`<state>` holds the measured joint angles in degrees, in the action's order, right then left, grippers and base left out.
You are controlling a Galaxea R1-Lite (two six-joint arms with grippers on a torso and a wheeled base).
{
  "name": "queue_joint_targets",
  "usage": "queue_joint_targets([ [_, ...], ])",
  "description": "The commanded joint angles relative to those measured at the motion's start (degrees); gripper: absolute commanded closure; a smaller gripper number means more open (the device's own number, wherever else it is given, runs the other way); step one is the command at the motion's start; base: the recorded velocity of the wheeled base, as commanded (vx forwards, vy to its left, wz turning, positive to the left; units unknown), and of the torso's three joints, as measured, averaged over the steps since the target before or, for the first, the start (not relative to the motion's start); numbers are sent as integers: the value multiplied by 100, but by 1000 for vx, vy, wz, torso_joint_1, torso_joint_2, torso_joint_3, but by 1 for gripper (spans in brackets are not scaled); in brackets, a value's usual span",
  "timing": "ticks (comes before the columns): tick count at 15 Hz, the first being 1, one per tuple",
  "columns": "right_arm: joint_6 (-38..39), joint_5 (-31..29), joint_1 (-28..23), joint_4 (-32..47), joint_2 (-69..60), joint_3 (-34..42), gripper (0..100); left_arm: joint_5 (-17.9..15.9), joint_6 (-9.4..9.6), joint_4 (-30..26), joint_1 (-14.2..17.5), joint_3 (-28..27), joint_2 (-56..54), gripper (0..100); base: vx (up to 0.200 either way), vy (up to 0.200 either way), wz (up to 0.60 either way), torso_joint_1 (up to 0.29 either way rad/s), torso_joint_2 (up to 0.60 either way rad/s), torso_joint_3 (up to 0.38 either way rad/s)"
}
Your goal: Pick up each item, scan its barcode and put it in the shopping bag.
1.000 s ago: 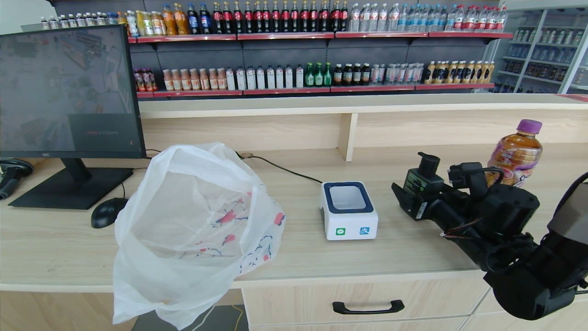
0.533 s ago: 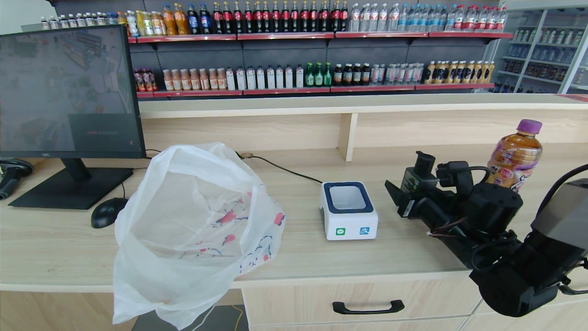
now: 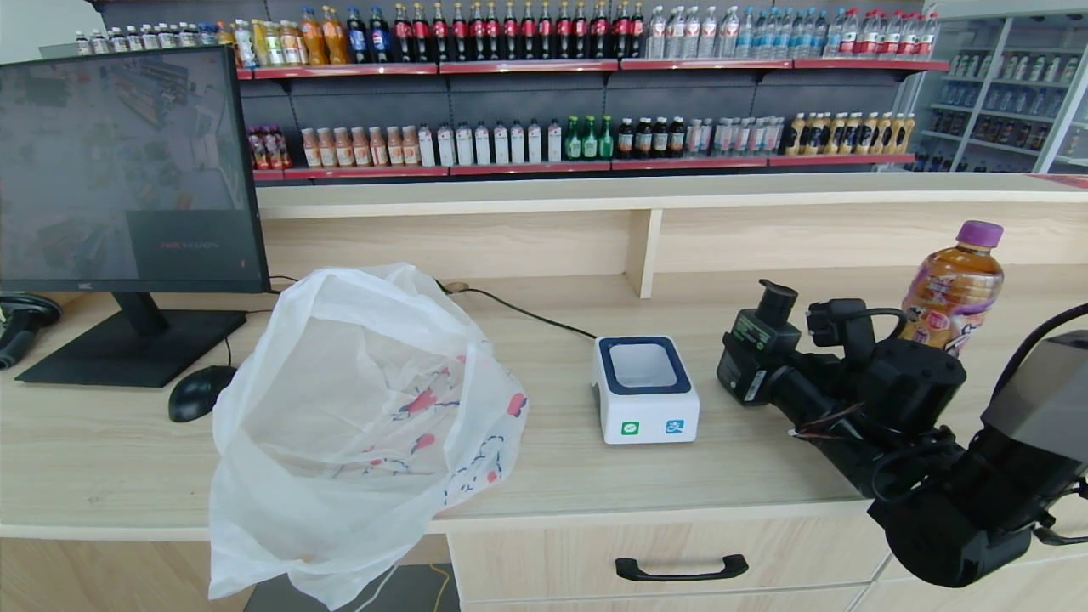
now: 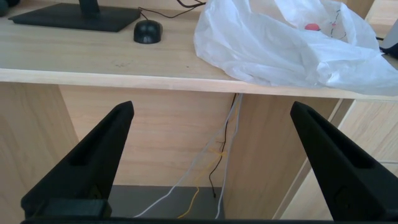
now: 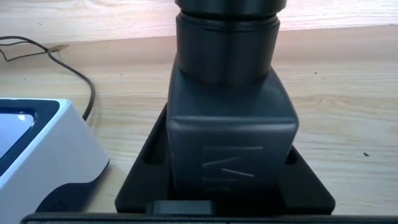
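Little shop setup: shelves (image 3: 527, 93) packed with drink bottles run along the back wall, and up front there's a light wood counter (image 3: 544, 476) with a raised ledge behind it.

Going left to right in the head view. A dark monitor (image 3: 127, 170) stands at the far left, with a black mouse (image 3: 200, 393) at about 5 o'clock from its stand. The left gripper (image 4: 211, 112) hangs below counter level, facing the counter's front panel, with its fingers (image 4: 93, 162) spread wide apart and nothing between them.

Next is the white shopping bag (image 3: 357, 425), slumped open and drooping over the front edge. A black cable (image 3: 518, 310) runs behind it toward the middle. The scanner (image 3: 644, 387), a white box with a blue-rimmed window facing up, sits at 3 o'clock from the bag. A black drawer handle (image 3: 680, 568) is at 6 o'clock below it.

At 3 o'clock from the scanner, just beside it, the right gripper (image 3: 748, 370) is clamped on a dark bottle (image 3: 756, 336) with squared sides and a black cap. Can't tell if it's raised off the wood or touching it. The long axis is tilted, with the cap end pointing to roughly 1 o'clock, up and toward the back ledge. The base stays down in the fingers.

An orange drink bottle (image 3: 952, 289) with a purple cap stands upright at 2 o'clock from the gripper, farther back on the counter.
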<state>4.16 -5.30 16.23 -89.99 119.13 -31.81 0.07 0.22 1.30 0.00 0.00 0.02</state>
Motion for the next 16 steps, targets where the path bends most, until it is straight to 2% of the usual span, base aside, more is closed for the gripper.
queue_joint_targets([
  [1,-3,-6,3,-1,-56,34,100,1,-4,1,0,0,-2,0,0,0,0,0,0,0],
  [8,-11,-6,3,-1,-329,52,100,1,-4,10,-9,0,-2,0,0,0,0,0,0,0],
  [10,-11,-6,21,-1,-513,254,100,1,-4,19,0,0,-2,0,0,0,0,0,0,0],
  [16,-231,29,179,-1,-2201,1616,100,1,-75,19,0,0,-2,0,0,0,0,0,0,0],
])
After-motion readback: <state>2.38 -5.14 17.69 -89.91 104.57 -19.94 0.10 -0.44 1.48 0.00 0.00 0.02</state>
